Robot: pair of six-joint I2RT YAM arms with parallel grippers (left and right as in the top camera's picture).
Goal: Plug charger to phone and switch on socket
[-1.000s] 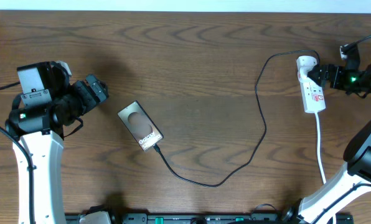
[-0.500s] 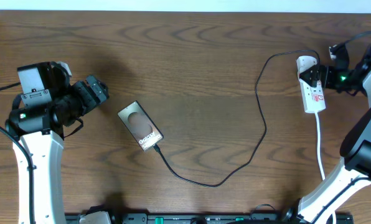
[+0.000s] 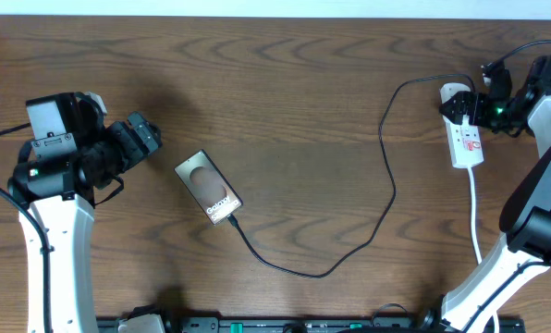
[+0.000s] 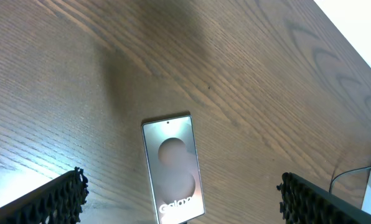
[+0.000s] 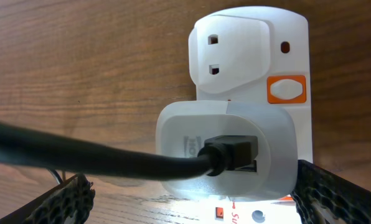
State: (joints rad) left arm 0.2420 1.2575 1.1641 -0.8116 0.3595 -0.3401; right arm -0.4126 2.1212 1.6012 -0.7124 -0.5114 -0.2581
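A dark, wood-grained worktop [image 3: 294,83] fills the overhead view, with a white arm at each side. The phone [image 3: 209,188] lies flat at about 8 o'clock from the middle, screen up and turned diagonally, its lettered end pointing to 5 o'clock. The black charger cable [image 3: 386,185] meets that end, though I cannot tell if the tip is seated. From there it loops down toward 6 o'clock, then climbs to 1 o'clock and across to the white power strip [image 3: 463,134] at 2 o'clock near the worktop's edge.

The left jaws hang at 10 o'clock from the phone, well apart from it. In the wrist view its two fingers [image 4: 48,202] stand wide apart with nothing between them.

The right jaws sit over the strip's rounded end. Its fingers [image 5: 335,193] are spread, either side of a white adapter [image 5: 226,149] plugged into the strip, and whether they touch it I cannot tell. The cable runs out of the adapter toward 9 o'clock. An orange switch [image 5: 286,89] sits at 1 o'clock from the adapter.
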